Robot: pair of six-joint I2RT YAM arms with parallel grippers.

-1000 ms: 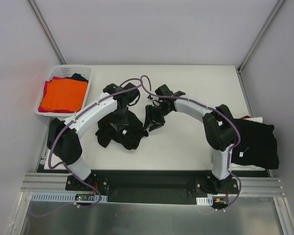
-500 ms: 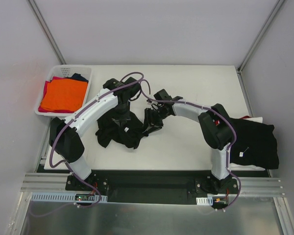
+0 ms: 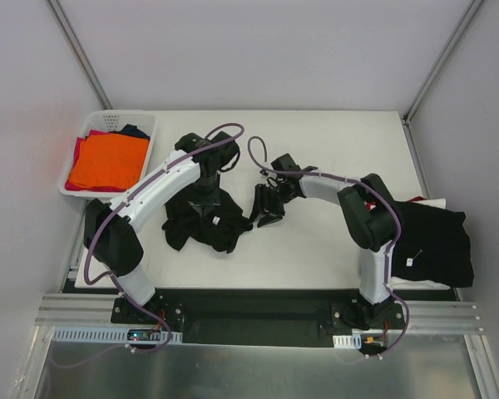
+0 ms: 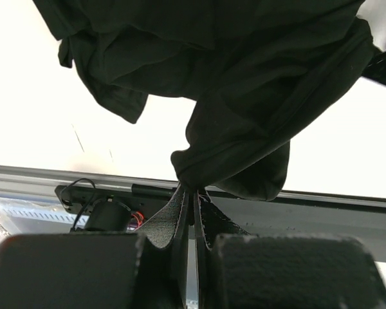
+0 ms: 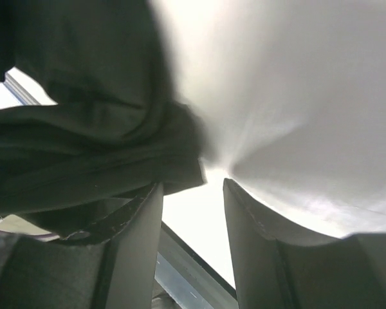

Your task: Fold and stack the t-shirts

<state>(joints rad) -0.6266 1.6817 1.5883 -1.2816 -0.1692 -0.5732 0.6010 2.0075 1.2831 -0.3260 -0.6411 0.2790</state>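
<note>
Black cloth bunched up mid-table, that's the black t-shirt [image 3: 185,231], crumpled in a loose heap on the white table [image 3: 333,141]; left gripper [image 4: 193,192] is raised well above the table, tips pressed together and pinching a fold of the shirt, with the fabric spilling out from between them in the wrist view. Over to the right gripper [image 5: 192,185], sitting just beside the heap's right edge; jaws spread, bare table showing in the gap; a hem of the shirt lies against one of its fingers, but nothing is clamped between the two.

Far left corner, the white lattice basket [image 3: 75,188]; an orange t-shirt [image 3: 108,162] lies folded on top inside it, a red edge peeks out beneath, and a dark navy scrap shows at the far end. At the right edge of the table a second black t-shirt [image 3: 439,241] lies spread flat, partly hidden behind the right arm, well apart from the heap.
</note>
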